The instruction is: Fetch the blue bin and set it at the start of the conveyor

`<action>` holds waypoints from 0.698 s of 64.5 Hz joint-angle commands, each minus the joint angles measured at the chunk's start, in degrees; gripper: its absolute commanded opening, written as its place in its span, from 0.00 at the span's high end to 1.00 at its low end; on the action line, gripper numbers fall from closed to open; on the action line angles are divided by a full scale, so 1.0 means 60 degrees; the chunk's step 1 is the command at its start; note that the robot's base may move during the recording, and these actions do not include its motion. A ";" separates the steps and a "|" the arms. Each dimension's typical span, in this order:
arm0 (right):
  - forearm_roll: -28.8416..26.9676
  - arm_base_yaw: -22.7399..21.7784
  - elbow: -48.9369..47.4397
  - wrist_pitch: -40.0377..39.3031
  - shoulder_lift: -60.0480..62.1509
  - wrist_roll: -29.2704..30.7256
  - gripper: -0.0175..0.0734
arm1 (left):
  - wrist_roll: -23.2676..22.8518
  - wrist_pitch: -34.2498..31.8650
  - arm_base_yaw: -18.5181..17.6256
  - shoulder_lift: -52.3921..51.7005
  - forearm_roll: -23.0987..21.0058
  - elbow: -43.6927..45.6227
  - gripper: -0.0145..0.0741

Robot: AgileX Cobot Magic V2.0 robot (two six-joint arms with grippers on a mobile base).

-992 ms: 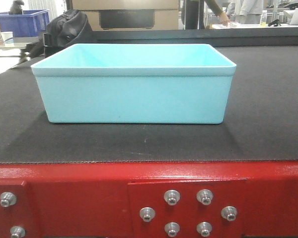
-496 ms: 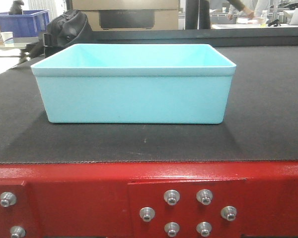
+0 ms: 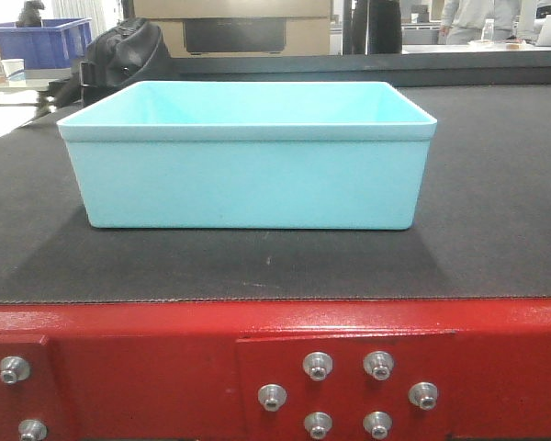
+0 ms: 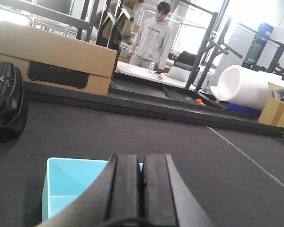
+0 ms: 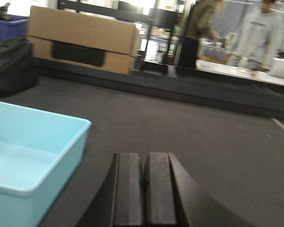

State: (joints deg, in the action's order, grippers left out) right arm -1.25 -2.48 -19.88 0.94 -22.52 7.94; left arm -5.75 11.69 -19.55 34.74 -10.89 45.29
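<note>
Pale blue plastic, the blue bin (image 3: 246, 156) sits empty on the dark belt of the conveyor start (image 3: 496, 230), near its red frame. Both my jaws are clenched, grasping nothing.

I see the bin (image 3: 246, 156) on the belt (image 3: 496, 230) near its front frame (image 3: 165, 367), bag (image 3: 119, 50) far left behind it, cardboard box (image 3: 231, 26) farther back.

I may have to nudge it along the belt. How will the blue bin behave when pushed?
The blue bin looks empty, so it is probably light. It sits flat and low on the dark fabric belt, so it should slide rather than tip, though the fabric may drag. Its smooth walls could slip against a pincer.
</note>
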 commanded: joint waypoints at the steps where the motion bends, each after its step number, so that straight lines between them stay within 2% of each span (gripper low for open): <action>1: -0.0056 -0.0395 0.0782 -0.0156 0.0731 -0.0083 0.99 | 0.0034 -0.0190 -0.0064 -0.0035 0.0003 -0.0006 0.96; 10: 0.0005 -0.0654 0.2064 -0.0031 0.2074 -0.0677 0.99 | 0.0034 -0.0190 -0.0064 -0.0035 0.0003 -0.0006 0.96; 23: 0.0396 -0.0654 0.3208 0.0162 0.3753 -0.0677 0.99 | 0.0034 -0.0190 -0.0064 -0.0035 0.0003 -0.0006 0.96; 45: 0.0396 -0.0596 0.3313 0.0119 0.3753 -0.0692 0.99 | 0.0034 -0.0160 -0.0064 -0.0035 0.0003 -0.0006 0.96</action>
State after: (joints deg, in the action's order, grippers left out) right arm 0.73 -6.11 0.00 2.87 -0.31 3.98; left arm -5.67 11.69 -19.55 34.74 -10.89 45.29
